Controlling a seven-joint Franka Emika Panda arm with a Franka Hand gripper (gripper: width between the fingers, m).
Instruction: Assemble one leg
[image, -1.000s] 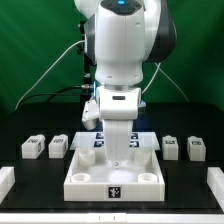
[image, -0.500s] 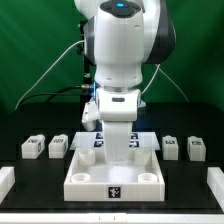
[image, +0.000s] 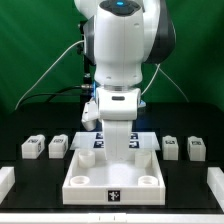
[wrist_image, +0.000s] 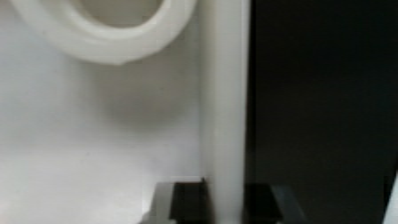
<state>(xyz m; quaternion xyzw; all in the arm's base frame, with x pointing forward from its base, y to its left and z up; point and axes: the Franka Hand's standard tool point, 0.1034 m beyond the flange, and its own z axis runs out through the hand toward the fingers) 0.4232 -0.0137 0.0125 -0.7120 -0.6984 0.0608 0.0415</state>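
Four small white legs with black-and-white tags lie on the black table. Two are at the exterior view's left (image: 33, 147) (image: 58, 146) and two at its right (image: 171, 147) (image: 195, 149). The large white square tray (image: 88, 181) with round corner sockets lies in the middle. My gripper (image: 119, 152) reaches straight down at the tray's far side. In the wrist view the gripper (wrist_image: 226, 192) straddles the tray's upright wall (wrist_image: 224, 90). A dark finger (wrist_image: 187, 206) lies against each side of the wall, so the gripper is shut on it. A round socket (wrist_image: 111, 30) shows beside the wall. I hold no leg.
The marker board (image: 98, 142) lies just behind the tray, partly hidden by the arm. White pieces show at the front left (image: 5, 181) and front right (image: 216, 181) edges. A green backdrop and cables are behind the arm.
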